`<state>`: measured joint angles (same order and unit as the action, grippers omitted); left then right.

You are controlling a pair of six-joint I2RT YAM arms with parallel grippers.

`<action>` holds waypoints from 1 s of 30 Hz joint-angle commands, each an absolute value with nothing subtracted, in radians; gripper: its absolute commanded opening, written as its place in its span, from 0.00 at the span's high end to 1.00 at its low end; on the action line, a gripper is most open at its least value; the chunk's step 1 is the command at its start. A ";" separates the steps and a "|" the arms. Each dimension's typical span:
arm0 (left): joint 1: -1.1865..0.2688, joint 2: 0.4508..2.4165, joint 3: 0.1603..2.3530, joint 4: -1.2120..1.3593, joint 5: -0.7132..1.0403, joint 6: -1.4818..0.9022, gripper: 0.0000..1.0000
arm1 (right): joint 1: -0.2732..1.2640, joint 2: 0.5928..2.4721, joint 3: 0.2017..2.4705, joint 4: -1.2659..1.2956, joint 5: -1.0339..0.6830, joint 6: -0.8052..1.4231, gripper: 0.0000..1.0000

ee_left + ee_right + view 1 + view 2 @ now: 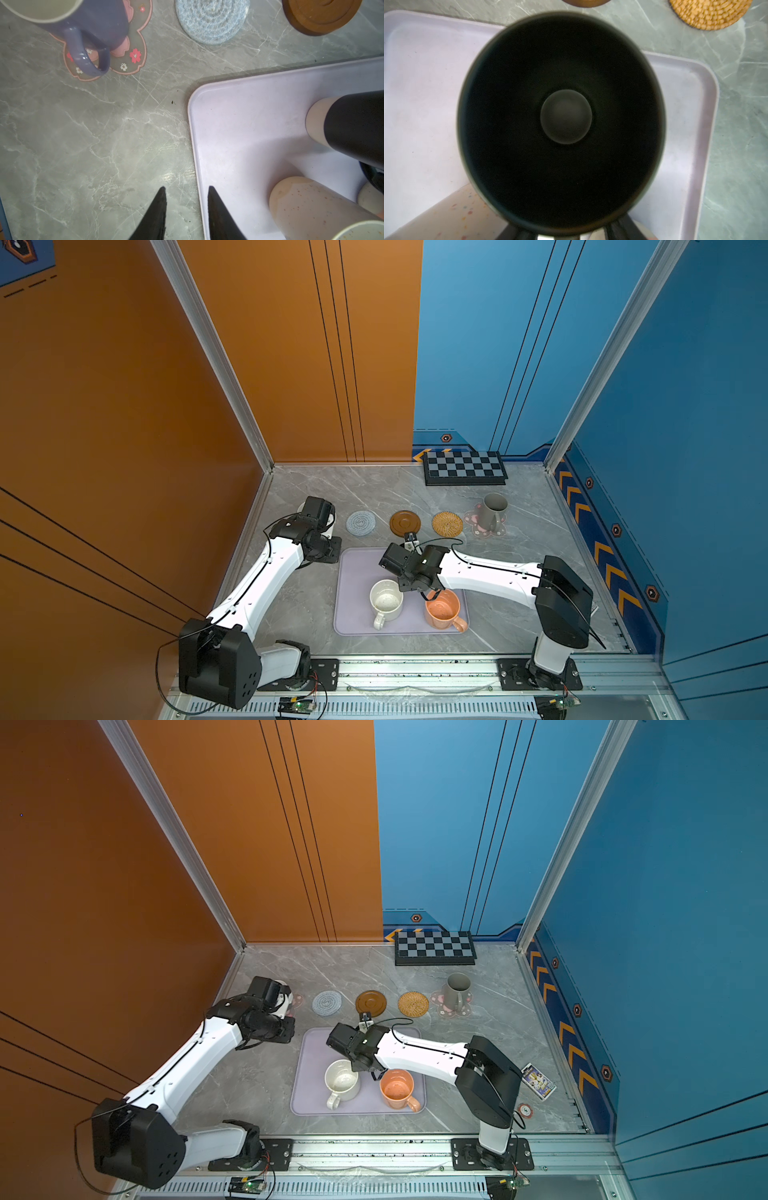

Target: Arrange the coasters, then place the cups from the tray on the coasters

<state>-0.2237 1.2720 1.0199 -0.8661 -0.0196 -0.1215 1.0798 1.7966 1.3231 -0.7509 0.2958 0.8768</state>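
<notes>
The black cup (pixel 564 116) is upright over the far part of the lavender tray (pixel 421 83), directly beneath the right hand (pixel 569 231). That hand's fingers (pixel 620 227) show at the cup's rim, but I cannot tell whether they are clamped on it. Nearer on the tray stand the white speckled cup (pixel 386 599) and, to its right, the orange cup (pixel 442 609).

Beyond the tray a row of coasters crosses the worktop (pixel 299 614). From left to right:
- the left pink flower coaster (pixel 133 60), carrying the lavender cup (pixel 93 18)
- the spiral coaster (pixel 360 523)
- the wooden coaster (pixel 405 523)
- the rattan coaster (pixel 447 524)
- the right pink flower coaster (pixel 484 533), carrying the grey cup (pixel 492 510)

The left hand (pixel 187 188), its fingers apart and holding nothing, hovers at the tray's far-left corner.
</notes>
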 commanded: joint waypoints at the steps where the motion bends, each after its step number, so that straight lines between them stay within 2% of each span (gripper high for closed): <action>1: -0.233 1.270 1.006 -0.891 -0.041 -0.121 0.65 | 1.078 1.808 1.346 -0.764 0.295 0.862 0.57; 10: -0.238 1.270 1.002 -0.892 -0.044 -0.127 0.65 | 1.082 1.815 1.341 -0.764 0.296 0.861 0.61; 25: -0.258 1.222 1.006 -0.890 -0.003 -0.114 0.63 | 1.084 1.829 1.350 -0.749 0.284 0.843 0.79; 30: -0.269 1.177 0.996 -0.886 0.048 -0.124 0.63 | 1.084 1.828 1.354 -0.748 0.283 0.838 0.81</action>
